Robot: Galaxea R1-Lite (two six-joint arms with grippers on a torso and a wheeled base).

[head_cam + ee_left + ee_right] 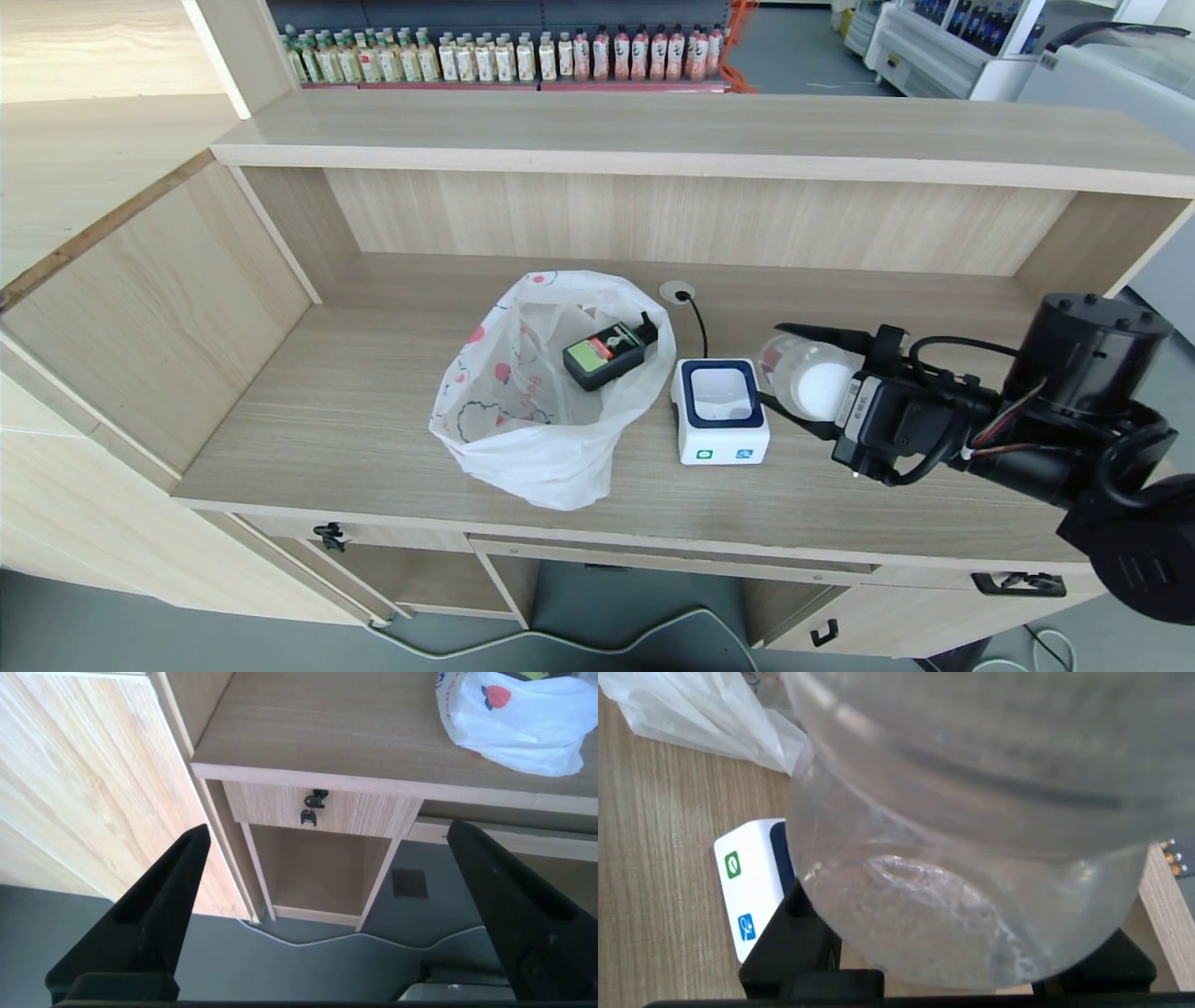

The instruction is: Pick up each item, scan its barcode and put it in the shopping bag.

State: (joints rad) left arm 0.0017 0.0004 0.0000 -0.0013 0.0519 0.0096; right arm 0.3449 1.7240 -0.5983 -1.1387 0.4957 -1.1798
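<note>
My right gripper [789, 378] is shut on a clear plastic bottle [808, 378] with a white cap, held on its side just right of the white barcode scanner [720, 412]. In the right wrist view the bottle [971, 821] looms close over the scanner [757, 896]. A white shopping bag [546, 387] with red prints lies open on the counter left of the scanner, a black and green item [609, 352] inside it. My left gripper [327, 915] hangs open below the counter's front edge, facing a drawer, with the bag [519, 719] above it.
The wooden counter [373, 411] has side walls and a raised back shelf. A black cable [695, 322] runs from the scanner to a grommet at the back. Bare counter lies left of the bag. Drawers with black handles [329, 536] sit under the front edge.
</note>
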